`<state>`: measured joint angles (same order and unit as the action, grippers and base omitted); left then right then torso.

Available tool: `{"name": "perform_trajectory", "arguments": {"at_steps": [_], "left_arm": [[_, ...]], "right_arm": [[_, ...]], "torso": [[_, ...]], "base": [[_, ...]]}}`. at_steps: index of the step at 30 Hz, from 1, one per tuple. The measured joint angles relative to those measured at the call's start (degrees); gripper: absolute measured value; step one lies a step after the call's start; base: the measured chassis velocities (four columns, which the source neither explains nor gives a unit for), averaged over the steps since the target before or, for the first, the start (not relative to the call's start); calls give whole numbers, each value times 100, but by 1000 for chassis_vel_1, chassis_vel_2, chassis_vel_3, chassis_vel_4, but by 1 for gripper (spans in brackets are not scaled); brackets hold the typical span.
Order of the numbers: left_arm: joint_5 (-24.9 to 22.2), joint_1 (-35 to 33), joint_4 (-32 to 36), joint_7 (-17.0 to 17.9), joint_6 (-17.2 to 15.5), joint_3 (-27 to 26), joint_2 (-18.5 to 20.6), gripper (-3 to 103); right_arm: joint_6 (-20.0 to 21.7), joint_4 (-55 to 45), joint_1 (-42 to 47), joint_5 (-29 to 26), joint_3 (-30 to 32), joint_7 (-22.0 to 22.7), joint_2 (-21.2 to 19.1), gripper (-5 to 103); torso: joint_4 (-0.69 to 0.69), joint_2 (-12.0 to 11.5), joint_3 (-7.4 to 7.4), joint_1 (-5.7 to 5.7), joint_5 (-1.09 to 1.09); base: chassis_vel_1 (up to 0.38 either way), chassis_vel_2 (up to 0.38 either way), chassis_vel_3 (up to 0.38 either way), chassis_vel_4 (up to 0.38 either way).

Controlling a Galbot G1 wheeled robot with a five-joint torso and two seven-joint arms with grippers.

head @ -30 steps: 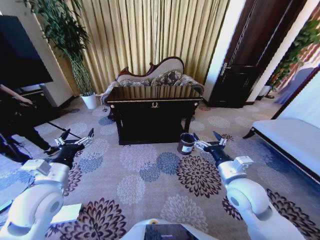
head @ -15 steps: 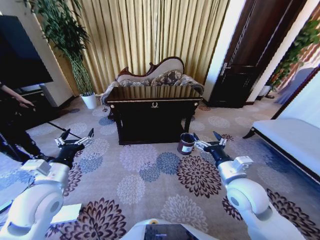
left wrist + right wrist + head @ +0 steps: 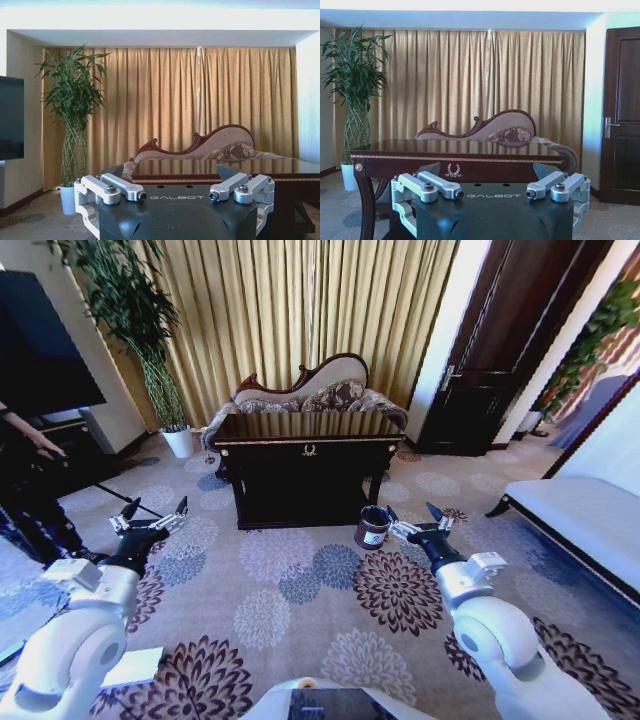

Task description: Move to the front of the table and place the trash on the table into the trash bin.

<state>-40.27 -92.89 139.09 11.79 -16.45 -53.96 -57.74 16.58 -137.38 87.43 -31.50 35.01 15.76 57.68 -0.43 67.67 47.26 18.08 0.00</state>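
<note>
The table (image 3: pixel 305 445), dark and glossy with a gold emblem on its front, stands ahead across the carpet. Its top also shows in the right wrist view (image 3: pixel 455 147) and the left wrist view (image 3: pixel 280 167). I cannot make out the trash on the reflective top from here. The trash bin (image 3: pixel 372 527), a small dark bucket with a white label, sits on the floor by the table's right front leg. My left gripper (image 3: pixel 152 516) hangs open over the carpet, left of the table. My right gripper (image 3: pixel 412 516) is open just right of the bin, with nothing between its fingers.
A curved sofa (image 3: pixel 310 390) stands behind the table before gold curtains. A white plant pot (image 3: pixel 180 442) is at the back left, a dark door (image 3: pixel 490 370) at the back right, and a white bench (image 3: pixel 585 520) on the right. Open carpet (image 3: pixel 300 580) lies before the table.
</note>
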Motion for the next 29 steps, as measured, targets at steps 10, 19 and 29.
{"name": "perform_trajectory", "arguments": {"at_steps": [10,19,29], "left_arm": [[0,0,0,0,0,0,0,100],[0,0,0,0,0,0,0,100],[0,0,0,0,0,0,0,100]], "right_arm": [[0,0,0,0,0,0,0,100],[0,0,0,0,0,0,0,100],[0,0,0,0,0,0,0,100]], "torso": [[0,0,0,0,0],[0,0,0,0,0],[0,0,0,0,0]], "base": [[0,0,0,0],[0,0,0,0],[0,0,0,0]]}}
